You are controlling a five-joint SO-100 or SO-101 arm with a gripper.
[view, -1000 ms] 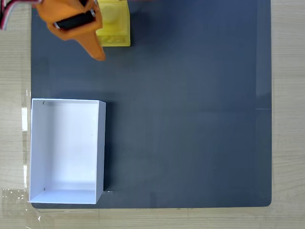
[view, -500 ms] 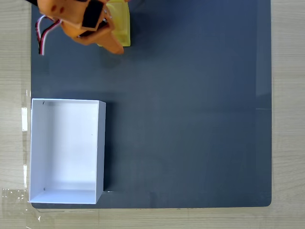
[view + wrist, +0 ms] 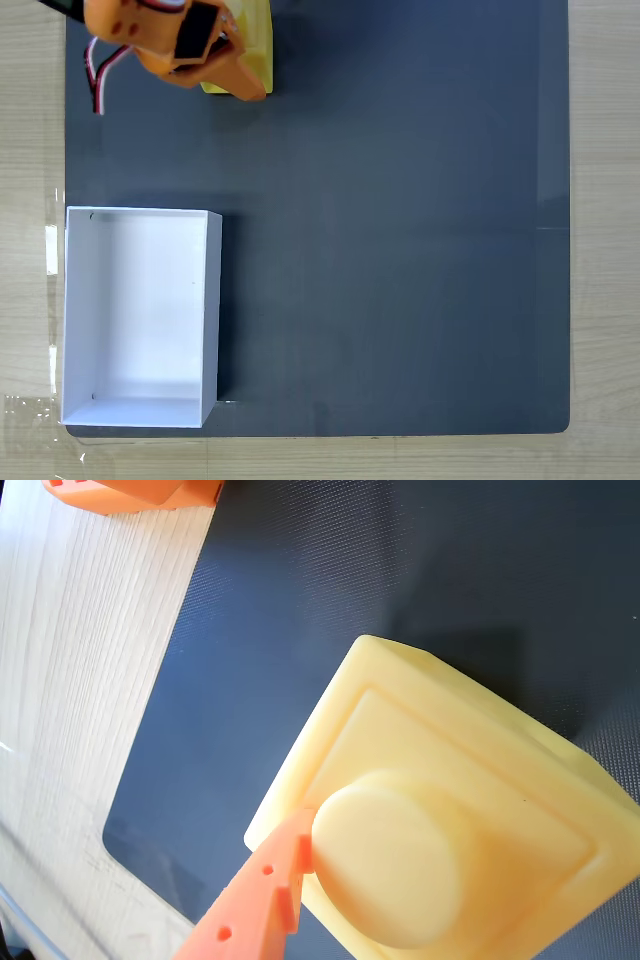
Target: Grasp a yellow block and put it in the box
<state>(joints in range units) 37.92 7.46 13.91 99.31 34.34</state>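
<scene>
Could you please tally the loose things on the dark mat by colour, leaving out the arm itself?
Yellow: 1, the yellow block, at the mat's top edge in the fixed view, partly under the orange end effector.
White: 1, the box, open-topped and empty, at the mat's lower left in that view.
Total: 2

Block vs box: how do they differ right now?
Colour: the block is yellow, the box is white.
Size: in the fixed view the box is far larger than the block.
Form: the block is solid with a round stud on its top face; the box is an open, thin-walled tray.
Access: the orange tool partly covers the block; the box sits apart with nothing over it.
Both rest on the dark mat.
</scene>
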